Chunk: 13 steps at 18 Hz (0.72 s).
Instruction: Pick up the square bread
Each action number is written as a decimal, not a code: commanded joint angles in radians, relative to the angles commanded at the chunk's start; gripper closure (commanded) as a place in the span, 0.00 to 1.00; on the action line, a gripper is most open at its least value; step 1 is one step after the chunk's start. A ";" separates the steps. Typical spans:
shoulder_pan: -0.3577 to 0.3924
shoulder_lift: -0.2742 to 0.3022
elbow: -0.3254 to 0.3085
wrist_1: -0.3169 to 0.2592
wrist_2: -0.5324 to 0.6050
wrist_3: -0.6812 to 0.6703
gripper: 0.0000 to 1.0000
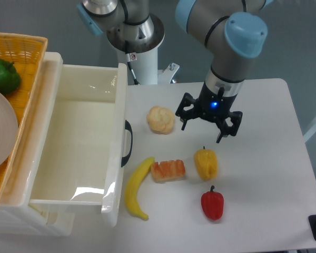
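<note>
Claw (209, 127) spread wide, holding nothing, hanging above the table (263, 174) just right of the round bun (161, 119). Square bread (168, 171) flat on the table, between banana (135, 187) and yellow pepper (206, 164). White drawer (79, 142) pulled open; green pepper (2, 75) in the woven basket (26, 52).

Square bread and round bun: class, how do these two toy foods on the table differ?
The square bread is flat and rectangular; the round bun is domed and lumpy. The bread's top is orange-red with pale patches; the bun is pale beige all over. The bread lies beside the banana; the bun sits apart. Both rest untouched on the white table.
</note>
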 joint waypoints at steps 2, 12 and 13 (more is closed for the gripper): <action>-0.002 0.000 -0.002 0.002 0.002 0.020 0.00; -0.021 -0.005 -0.026 0.057 -0.002 0.049 0.00; -0.025 -0.003 -0.034 0.067 -0.002 0.051 0.00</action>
